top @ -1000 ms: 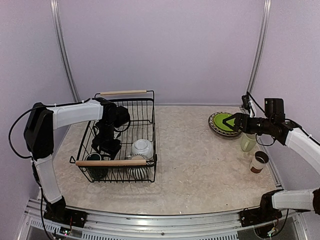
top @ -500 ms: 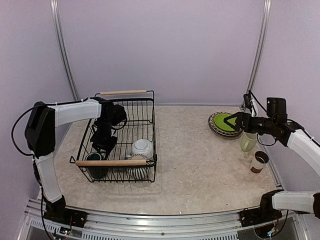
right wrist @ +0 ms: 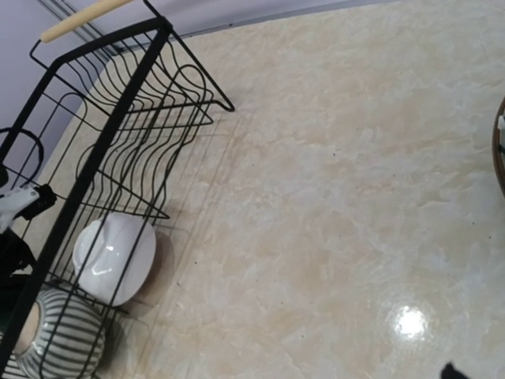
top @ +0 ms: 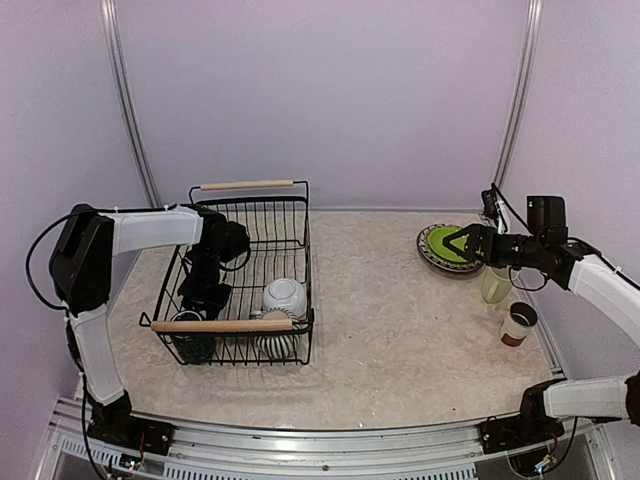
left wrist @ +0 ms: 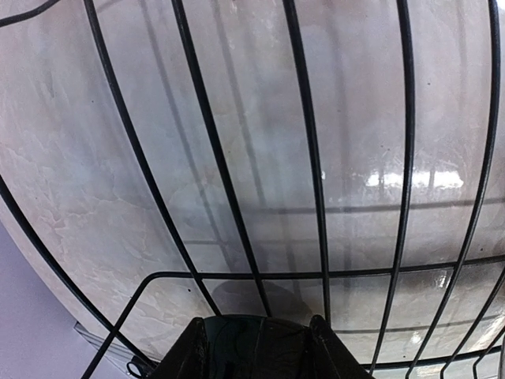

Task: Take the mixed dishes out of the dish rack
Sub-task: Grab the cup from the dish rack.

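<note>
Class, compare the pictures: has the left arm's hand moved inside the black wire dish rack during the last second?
Yes. The left hand has shifted left, away from the round white bowl lying in the black wire dish rack.

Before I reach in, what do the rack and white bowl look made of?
Rack: thin black wire, likely coated metal; its handles look like bare pale wood. White bowl: glossy with sharp highlights, probably glazed ceramic.

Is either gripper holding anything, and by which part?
Right gripper holds nothing. Left gripper, down in the dish rack, has something dark between its fingers; grasp unconfirmed.
</note>
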